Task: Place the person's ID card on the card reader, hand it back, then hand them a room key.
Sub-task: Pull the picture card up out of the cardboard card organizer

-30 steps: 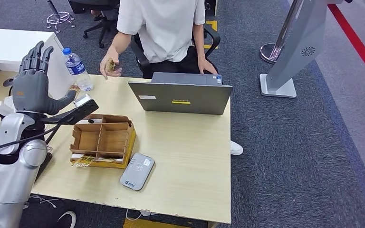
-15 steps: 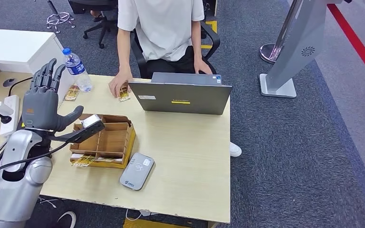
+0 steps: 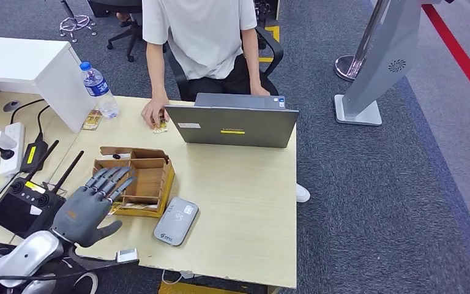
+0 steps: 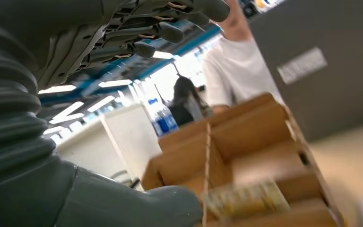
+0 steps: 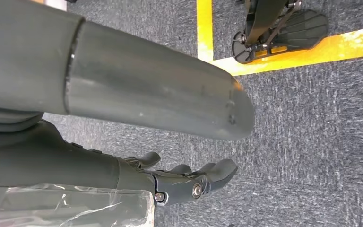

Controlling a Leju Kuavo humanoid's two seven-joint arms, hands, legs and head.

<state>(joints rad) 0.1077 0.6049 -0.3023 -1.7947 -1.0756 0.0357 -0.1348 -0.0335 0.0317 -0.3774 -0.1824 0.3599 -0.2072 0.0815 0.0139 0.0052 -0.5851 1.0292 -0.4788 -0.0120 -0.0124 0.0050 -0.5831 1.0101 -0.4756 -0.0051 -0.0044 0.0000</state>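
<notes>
A yellowish ID card (image 3: 161,127) lies on the table beside the laptop, and the person's hand (image 3: 153,113) rests on it. The grey card reader (image 3: 176,220) lies flat near the table's front edge. To its left stands a cardboard organizer box (image 3: 136,177) with yellowish cards (image 4: 246,199) in its front slot. My left hand (image 3: 90,207) hovers at the box's front left corner, fingers spread and holding nothing. The left wrist view shows its fingers (image 4: 160,29) and thumb (image 4: 123,208) apart in front of the box (image 4: 250,137). My right hand (image 5: 189,182) hangs over the carpet, holding nothing.
A laptop (image 3: 232,124) stands at the table's far edge before the seated person (image 3: 199,33). A water bottle (image 3: 100,90) and another card (image 3: 92,120) sit at the far left. A black remote controller (image 3: 23,201) and a power strip (image 3: 13,138) lie to the left.
My left arm has come down from its raised position near the bottle to the front left of the box. The person set the card on the table and keeps a hand on it.
</notes>
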